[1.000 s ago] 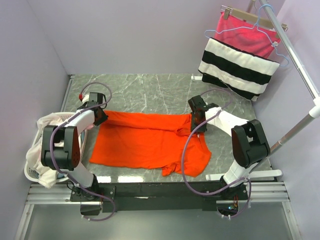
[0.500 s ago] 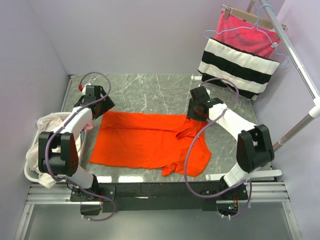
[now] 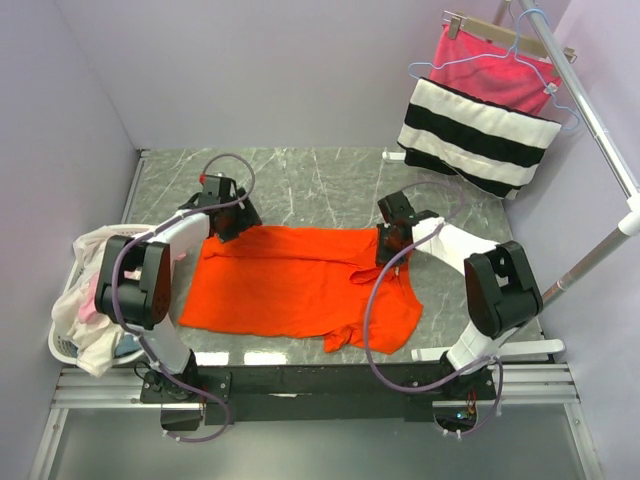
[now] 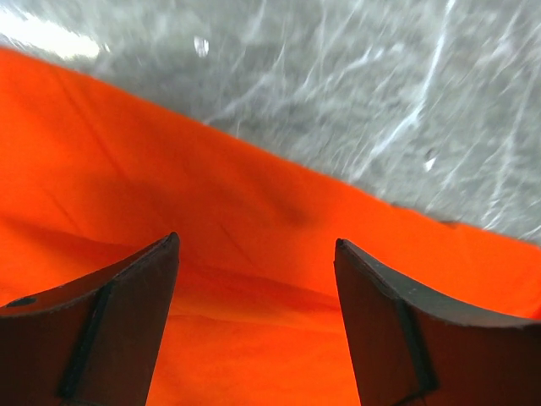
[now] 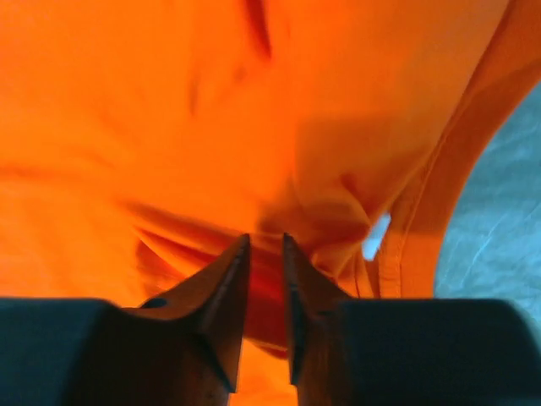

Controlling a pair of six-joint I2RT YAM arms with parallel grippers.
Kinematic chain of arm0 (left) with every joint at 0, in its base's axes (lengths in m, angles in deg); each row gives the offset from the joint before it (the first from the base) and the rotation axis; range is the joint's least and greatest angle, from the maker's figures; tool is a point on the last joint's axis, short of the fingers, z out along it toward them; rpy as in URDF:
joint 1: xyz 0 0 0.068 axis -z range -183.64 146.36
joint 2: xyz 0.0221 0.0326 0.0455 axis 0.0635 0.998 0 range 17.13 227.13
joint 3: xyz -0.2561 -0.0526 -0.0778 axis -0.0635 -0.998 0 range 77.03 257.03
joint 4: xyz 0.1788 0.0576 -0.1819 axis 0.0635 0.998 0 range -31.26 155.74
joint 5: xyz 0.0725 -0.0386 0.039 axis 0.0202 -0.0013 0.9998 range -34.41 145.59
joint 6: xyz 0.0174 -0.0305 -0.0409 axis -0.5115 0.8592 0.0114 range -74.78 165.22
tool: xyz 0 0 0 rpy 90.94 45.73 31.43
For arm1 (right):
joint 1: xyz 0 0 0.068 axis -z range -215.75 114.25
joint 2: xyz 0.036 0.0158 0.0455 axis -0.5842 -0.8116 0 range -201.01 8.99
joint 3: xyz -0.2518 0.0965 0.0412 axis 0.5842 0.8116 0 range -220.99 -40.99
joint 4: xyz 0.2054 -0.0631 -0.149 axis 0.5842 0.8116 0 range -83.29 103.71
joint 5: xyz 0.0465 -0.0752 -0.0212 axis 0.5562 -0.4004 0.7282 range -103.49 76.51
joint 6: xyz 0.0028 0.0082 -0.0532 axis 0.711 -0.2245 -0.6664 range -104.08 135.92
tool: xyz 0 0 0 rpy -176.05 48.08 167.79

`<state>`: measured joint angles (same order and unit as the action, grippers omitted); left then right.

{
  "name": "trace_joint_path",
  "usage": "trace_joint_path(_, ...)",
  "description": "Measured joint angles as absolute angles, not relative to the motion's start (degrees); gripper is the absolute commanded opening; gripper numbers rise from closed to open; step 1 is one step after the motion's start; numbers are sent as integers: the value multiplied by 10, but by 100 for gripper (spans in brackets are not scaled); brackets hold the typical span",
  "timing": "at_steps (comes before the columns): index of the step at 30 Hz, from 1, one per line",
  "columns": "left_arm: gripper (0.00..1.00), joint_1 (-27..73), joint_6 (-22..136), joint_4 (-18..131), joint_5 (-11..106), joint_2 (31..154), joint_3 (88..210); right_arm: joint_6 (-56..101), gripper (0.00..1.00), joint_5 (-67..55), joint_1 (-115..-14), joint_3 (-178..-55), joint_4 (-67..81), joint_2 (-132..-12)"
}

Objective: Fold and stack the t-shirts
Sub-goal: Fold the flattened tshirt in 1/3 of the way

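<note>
An orange-red t-shirt (image 3: 290,285) lies spread across the marble table (image 3: 300,185), its right side bunched and folded over. My left gripper (image 3: 232,218) hangs over the shirt's far left edge. In the left wrist view it (image 4: 258,241) is open, with orange cloth (image 4: 127,186) and bare marble beneath it and nothing between its fingers. My right gripper (image 3: 388,245) is at the collar area. In the right wrist view it (image 5: 265,241) is nearly closed, holding nothing, just above the orange cloth (image 5: 169,101). Cream-white and pale pink t-shirts (image 3: 85,300) are heaped in a basket at the left.
The white laundry basket (image 3: 62,348) sits off the table's left edge. A pink cloth with black and white stripes (image 3: 480,125) hangs on a hanger from a rack pole (image 3: 600,135) at the back right. Purple walls close in the back and both sides.
My left gripper let go of the shirt's far left corner, opened, and slid right along the far edge. My right gripper opened briefly, then nearly closed again above cloth near the collar.
</note>
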<state>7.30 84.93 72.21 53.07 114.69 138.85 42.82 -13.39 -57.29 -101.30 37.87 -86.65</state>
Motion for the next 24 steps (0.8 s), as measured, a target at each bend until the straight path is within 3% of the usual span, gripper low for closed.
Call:
trace_joint_path(2,79,78,849,722,527,1158,1385,427,19,-123,-576,-988,380,-849)
trace_joint_path(7,78,79,849,726,524,1177,1382,427,20,-93,-595,-936,404,-783)
trace_joint_path(11,78,79,848,730,525,1191,1384,427,25,-63,-623,-907,412,-754)
trace_joint_path(13,77,79,846,732,525,1194,1392,433,36,-68,-635,-900,420,-754)
trace_joint_path(15,78,79,843,732,526,1196,1397,441,37,-97,-635,-901,428,-751)
trace_joint_path(24,80,79,836,734,544,1166,1394,450,41,-184,-530,-947,394,-716)
